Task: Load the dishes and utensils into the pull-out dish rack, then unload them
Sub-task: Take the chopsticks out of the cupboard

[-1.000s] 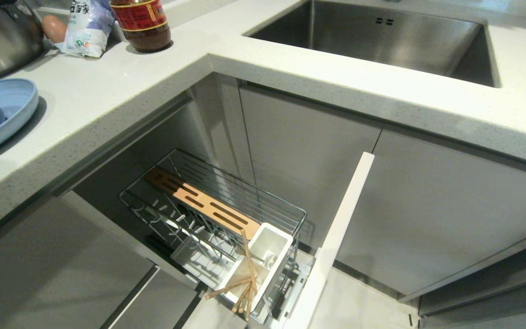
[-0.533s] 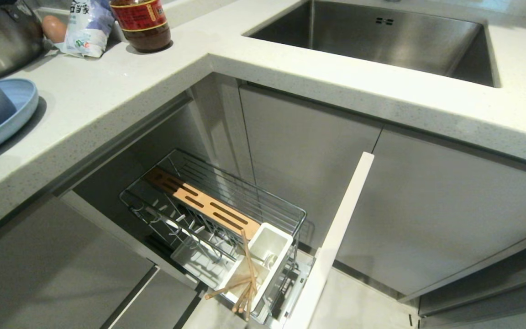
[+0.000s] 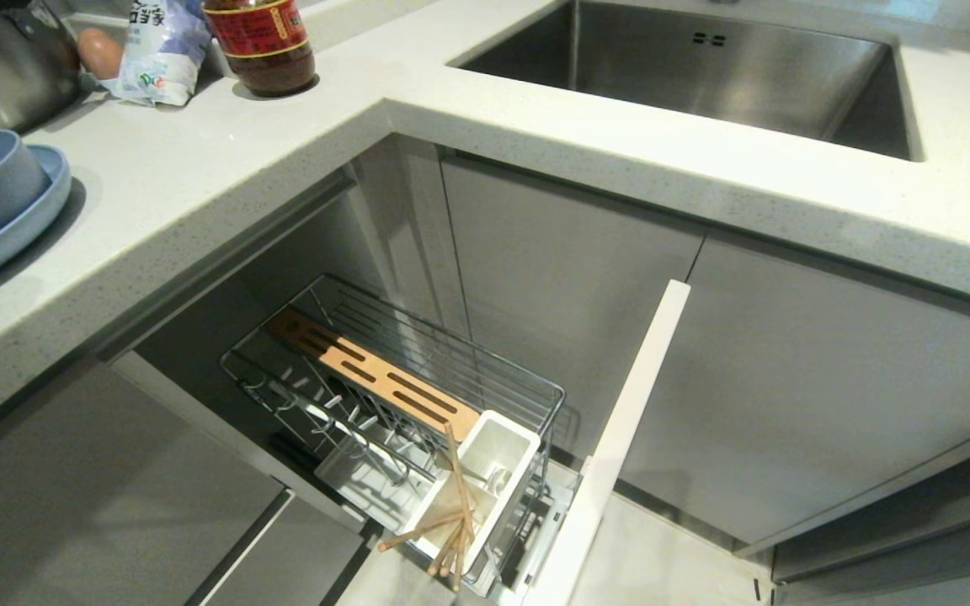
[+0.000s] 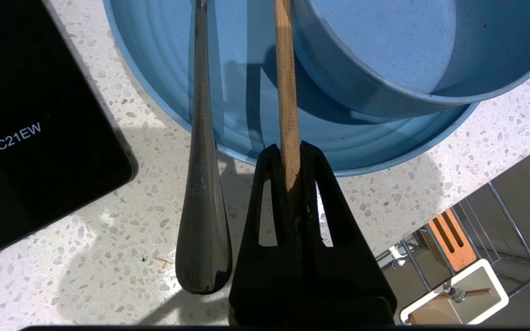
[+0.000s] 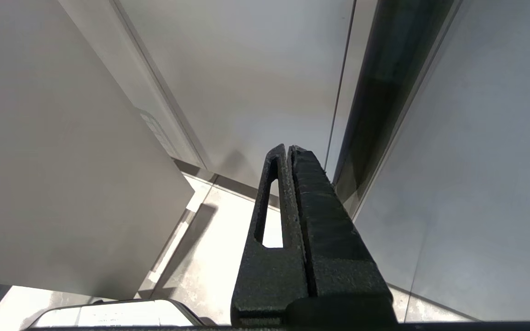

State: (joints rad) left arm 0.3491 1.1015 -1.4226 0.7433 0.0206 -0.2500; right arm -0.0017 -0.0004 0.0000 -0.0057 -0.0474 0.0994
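While the left end effector point(image 4: 292, 158) is pinching a light wooden chopstick point(image 4: 286, 87) over the pale blue round plate point(image 4: 164, 69), letting it go onto the plate is seeming wisest.

The counter point(image 3: 224, 160) offers a broad bare stretch between the plate point(image 3: 26, 223) at its left edge and the sink point(image 3: 704, 76) at far right. At far left that room is closed by a pot point(image 3: 5, 76), an egg point(image 3: 99, 50), a bag point(image 3: 161, 50) and a jar point(image 3: 262, 42). In the rack point(image 3: 392, 396) the prong rows and wire floor stand open from above. The white cup point(image 3: 493, 471) is crowded on its near side by leaning chopsticks point(image 3: 451, 522); its far part looks free, though its depth is hard to read. The cabinet front point(image 3: 620, 438) walls the rack's right side.
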